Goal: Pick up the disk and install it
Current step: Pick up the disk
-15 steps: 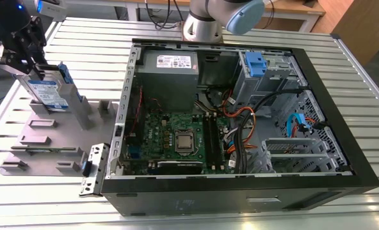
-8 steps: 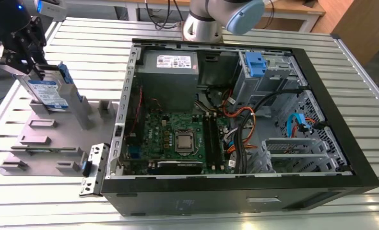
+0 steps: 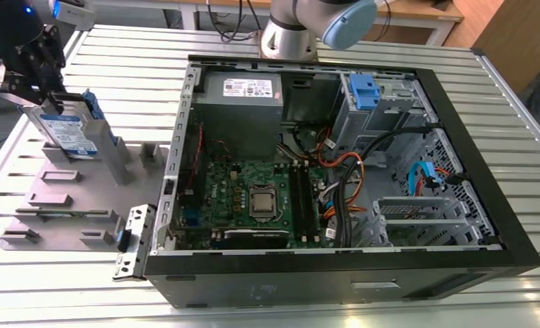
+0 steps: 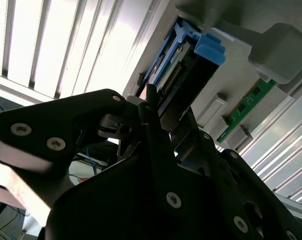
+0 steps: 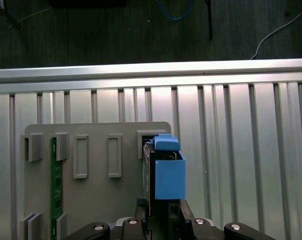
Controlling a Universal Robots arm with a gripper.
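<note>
Tool (image 3: 49,102) is at ten o'clock in the exterior view, closed narrowly on the upper end of the disk (image 3: 70,133). The disk stands upright on edge at a slot of the grey holder (image 3: 70,198) on the slatted surface (image 3: 133,55). Whether it is seated cannot be told. The open computer case (image 3: 489,225) lies at three o'clock from the holder.

A black hand (image 3: 51,101) at the silver disk (image 3: 70,130) — white-and-blue label, bright blue carrier — on a pale grey holder (image 3: 70,198) at nine o'clock of the black case (image 3: 297,283), its circuit board (image 3: 243,184) green; the ribbed surface (image 3: 124,75) gleams silver.
</note>
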